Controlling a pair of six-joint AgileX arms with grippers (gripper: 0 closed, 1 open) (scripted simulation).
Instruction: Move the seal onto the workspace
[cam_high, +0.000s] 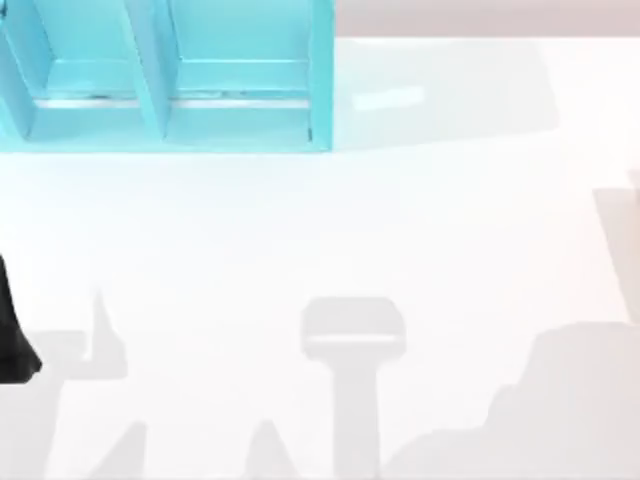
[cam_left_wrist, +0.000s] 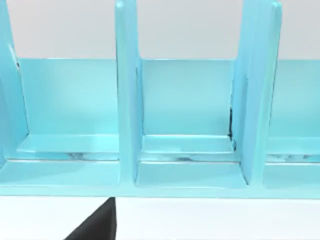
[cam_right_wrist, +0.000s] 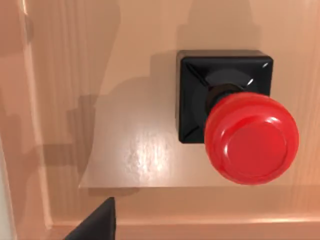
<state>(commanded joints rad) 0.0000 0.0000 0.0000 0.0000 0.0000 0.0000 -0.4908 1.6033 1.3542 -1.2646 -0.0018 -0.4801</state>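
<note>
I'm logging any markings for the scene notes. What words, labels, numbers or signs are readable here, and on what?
None: no readable text in any view.
Seal: red knob and black base are unmarked.
Turquoise shelf: plain.
White table: bears only shadows.

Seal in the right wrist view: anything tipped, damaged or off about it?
Nothing stands out. The seal stands upright and intact on a tan wooden surface, black base flat, red knob on top. It is not yet on the white workspace.
</note>
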